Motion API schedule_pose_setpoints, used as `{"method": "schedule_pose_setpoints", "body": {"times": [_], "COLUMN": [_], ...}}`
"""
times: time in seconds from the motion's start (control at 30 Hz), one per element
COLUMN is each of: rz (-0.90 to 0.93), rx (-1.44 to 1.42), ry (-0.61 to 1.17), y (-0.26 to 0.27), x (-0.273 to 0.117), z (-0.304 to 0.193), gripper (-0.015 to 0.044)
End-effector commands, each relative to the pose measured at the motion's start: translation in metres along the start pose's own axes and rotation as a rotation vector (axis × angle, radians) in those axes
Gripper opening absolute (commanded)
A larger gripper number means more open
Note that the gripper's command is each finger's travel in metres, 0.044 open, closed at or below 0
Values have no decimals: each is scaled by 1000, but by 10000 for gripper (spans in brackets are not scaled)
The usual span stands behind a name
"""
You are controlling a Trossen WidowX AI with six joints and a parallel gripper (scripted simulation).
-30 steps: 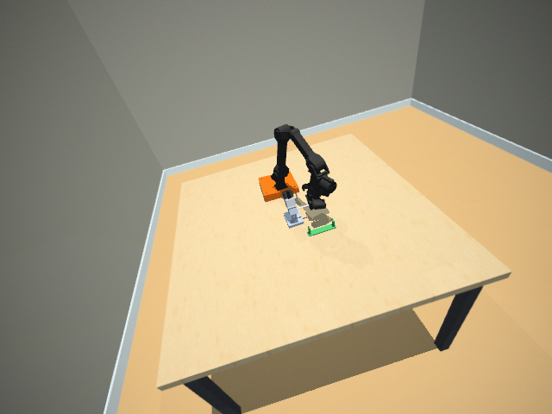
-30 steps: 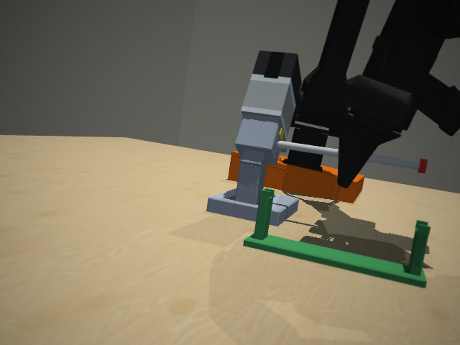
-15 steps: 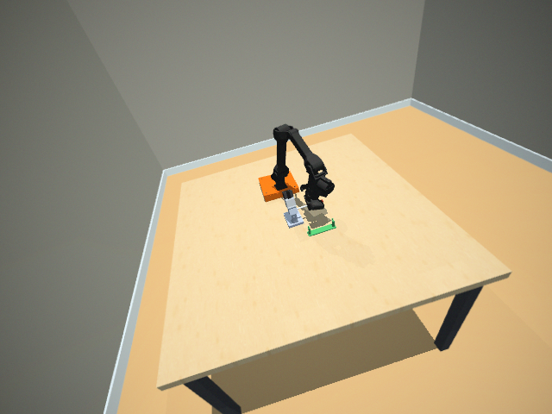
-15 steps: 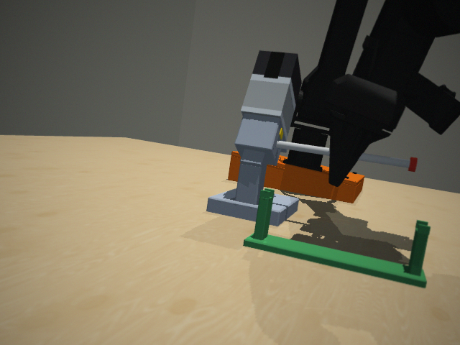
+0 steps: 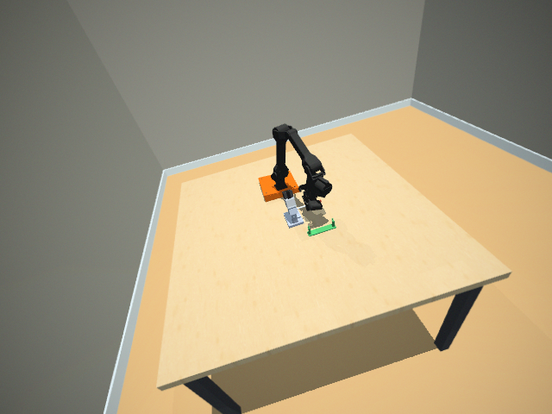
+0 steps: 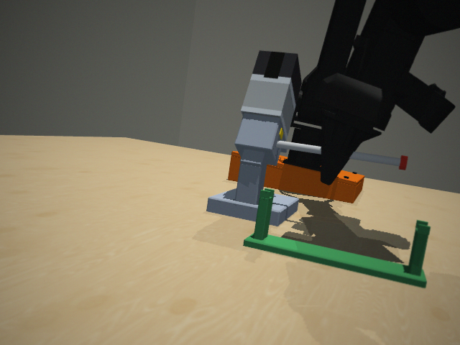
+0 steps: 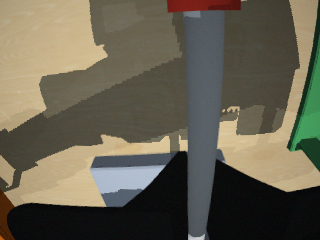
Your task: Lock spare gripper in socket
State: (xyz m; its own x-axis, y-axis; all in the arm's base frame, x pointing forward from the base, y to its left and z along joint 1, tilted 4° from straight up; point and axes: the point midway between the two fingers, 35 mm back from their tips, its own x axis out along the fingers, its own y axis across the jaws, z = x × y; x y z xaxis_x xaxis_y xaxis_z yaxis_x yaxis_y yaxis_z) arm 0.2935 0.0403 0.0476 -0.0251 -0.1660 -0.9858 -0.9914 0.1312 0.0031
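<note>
The blue-grey mount (image 5: 293, 219) (image 6: 250, 182) (image 7: 135, 175) stands on the table. The spare gripper (image 5: 291, 203) (image 6: 267, 93), light grey with a dark top, sits tilted in its socket. My gripper (image 5: 313, 205) (image 6: 328, 172) (image 7: 188, 159) is shut on the lock pin (image 6: 300, 146) (image 7: 204, 90), right of the mount in the exterior view. The pin is nearly level, its red head (image 6: 403, 162) (image 7: 204, 4) pointing away from the mount. Its tip is at the socket's right side face, just below a yellow mark (image 6: 281, 132). Whether it touches or enters the hole cannot be told.
A green rack (image 5: 322, 230) (image 6: 326, 254) (image 7: 307, 110) with two upright posts stands in front of the mount and gripper. Its posts hold nothing. The orange base plate (image 5: 272, 188) (image 6: 304, 182) of the arm lies behind the mount.
</note>
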Motion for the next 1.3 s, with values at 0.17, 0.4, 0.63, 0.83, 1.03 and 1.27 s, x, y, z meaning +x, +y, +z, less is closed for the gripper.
{"method": "schedule_pose_setpoints", "body": {"times": [0.17, 0.4, 0.63, 0.83, 1.03, 1.27], "rz": [0, 1, 2, 4, 6, 8], "rx": [-3, -3, -3, -3, -4, -4], "ry": [3, 3, 3, 2, 2, 2], "y": [0, 0, -1, -1, -1, -1], "x": [2, 3, 4, 5, 6, 7], "z": [-6, -10, -14, -18, -21, -25], "gripper": [0, 0, 0, 0, 0, 0]}}
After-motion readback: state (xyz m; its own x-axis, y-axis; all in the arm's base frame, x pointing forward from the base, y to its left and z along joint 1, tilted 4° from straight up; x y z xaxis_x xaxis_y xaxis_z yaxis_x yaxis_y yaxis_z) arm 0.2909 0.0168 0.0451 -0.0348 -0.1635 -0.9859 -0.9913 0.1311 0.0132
